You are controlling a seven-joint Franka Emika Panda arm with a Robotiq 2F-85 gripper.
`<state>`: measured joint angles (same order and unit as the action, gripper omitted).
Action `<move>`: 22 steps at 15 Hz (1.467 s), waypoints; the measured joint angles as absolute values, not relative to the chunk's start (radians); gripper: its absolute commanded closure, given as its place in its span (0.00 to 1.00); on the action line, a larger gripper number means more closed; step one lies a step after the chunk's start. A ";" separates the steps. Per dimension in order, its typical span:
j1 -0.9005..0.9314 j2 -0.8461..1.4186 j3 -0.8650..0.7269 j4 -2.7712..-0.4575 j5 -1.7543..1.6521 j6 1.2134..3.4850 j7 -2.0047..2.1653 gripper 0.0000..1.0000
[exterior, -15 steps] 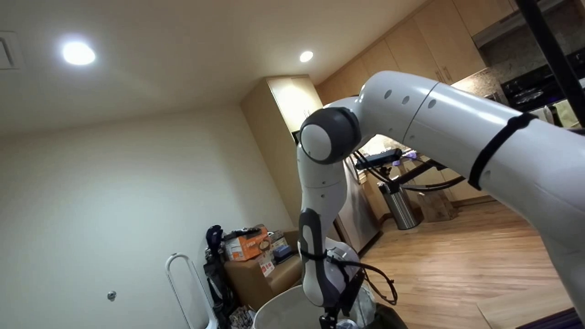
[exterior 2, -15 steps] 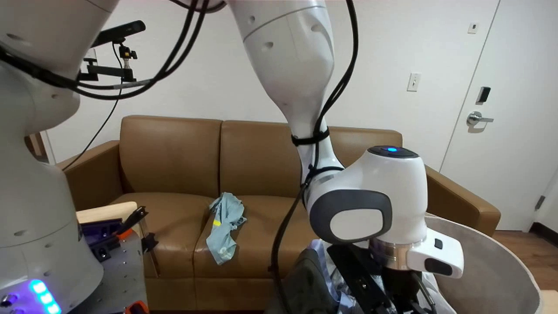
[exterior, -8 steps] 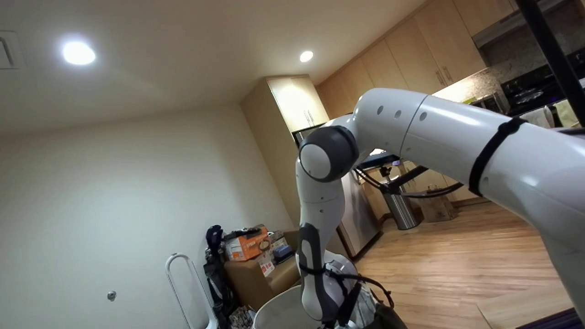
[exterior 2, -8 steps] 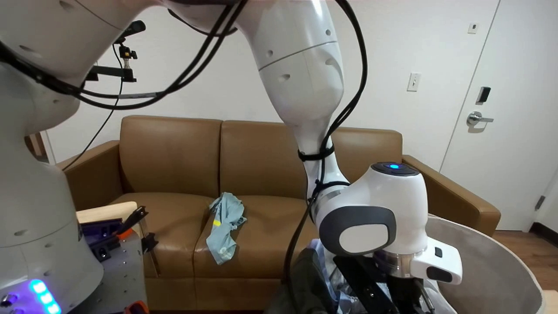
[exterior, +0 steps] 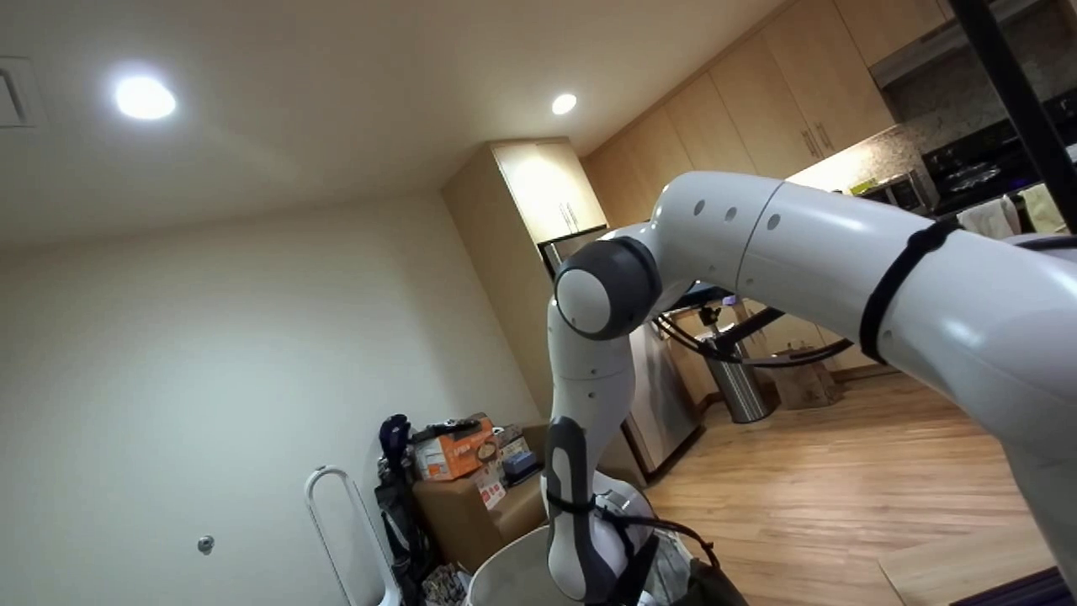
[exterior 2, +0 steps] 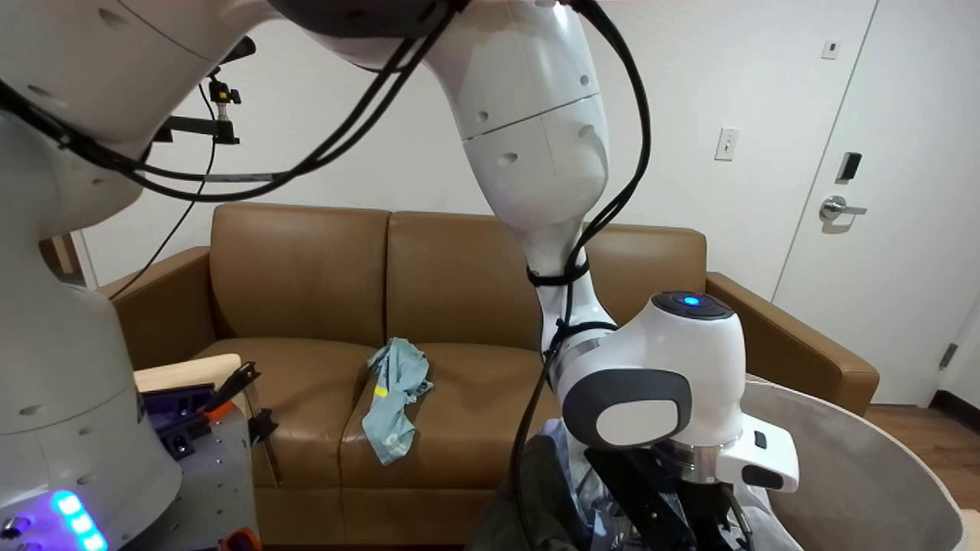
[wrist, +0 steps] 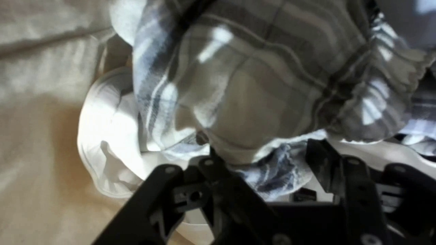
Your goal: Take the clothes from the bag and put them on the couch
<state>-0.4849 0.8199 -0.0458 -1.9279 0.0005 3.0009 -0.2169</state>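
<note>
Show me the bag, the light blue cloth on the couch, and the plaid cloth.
Bag (exterior 2: 854, 467): in an exterior view, inner wall.
Light blue cloth (exterior 2: 393, 409): in an exterior view, middle part.
Plaid cloth (wrist: 253, 98): in the wrist view, central part.

The couch (exterior 2: 459, 275) was plain brown. The garment (exterior 2: 396, 413) on it was pale blue-grey with a yellow mark (exterior 2: 380, 391). The bag (exterior 2: 850, 459) showed light grey. In the wrist view, the checked cloth (wrist: 255, 92) was banded in beige, grey and near-black, with pale lines; the fabric (wrist: 115, 124) beside it was white. The gripper (wrist: 264, 151) was black, the arm (exterior 2: 528, 153) white with dark-grey parts. A box (exterior: 469, 450) showed orange and white.
</note>
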 measured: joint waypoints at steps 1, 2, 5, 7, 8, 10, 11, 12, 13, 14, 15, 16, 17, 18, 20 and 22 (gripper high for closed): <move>-0.494 0.820 -0.039 -1.928 0.000 3.001 -0.221 0.72; -0.500 0.820 -0.036 -1.928 0.000 3.001 -0.222 0.79; -0.526 0.818 -0.016 -1.928 0.001 2.997 -0.223 0.91; -0.546 0.810 0.005 -1.928 0.001 2.995 -0.223 0.88; -0.559 0.804 0.019 -1.928 0.002 2.993 -0.224 0.88; -0.591 0.782 0.061 -1.927 0.004 2.988 -0.227 0.88; -0.604 0.765 0.082 -1.927 0.004 2.984 -0.230 0.88; -0.612 0.742 0.098 -1.926 0.004 2.970 -0.233 0.81; -0.611 0.724 0.099 -1.927 0.006 2.956 -0.233 0.81; -0.608 0.724 0.097 -1.927 0.007 2.955 -0.233 0.88; -0.607 0.731 0.094 -1.927 0.007 2.956 -0.233 0.88; -0.607 0.737 0.091 -1.927 0.007 2.957 -0.233 0.88; -0.604 0.739 0.086 -1.927 0.007 2.957 -0.233 0.88; -0.604 0.739 0.085 -1.926 0.009 2.958 -0.233 0.88; -0.599 0.736 0.084 -1.907 0.009 2.970 -0.233 0.89; -0.581 0.721 0.082 -1.870 0.007 3.000 -0.233 0.89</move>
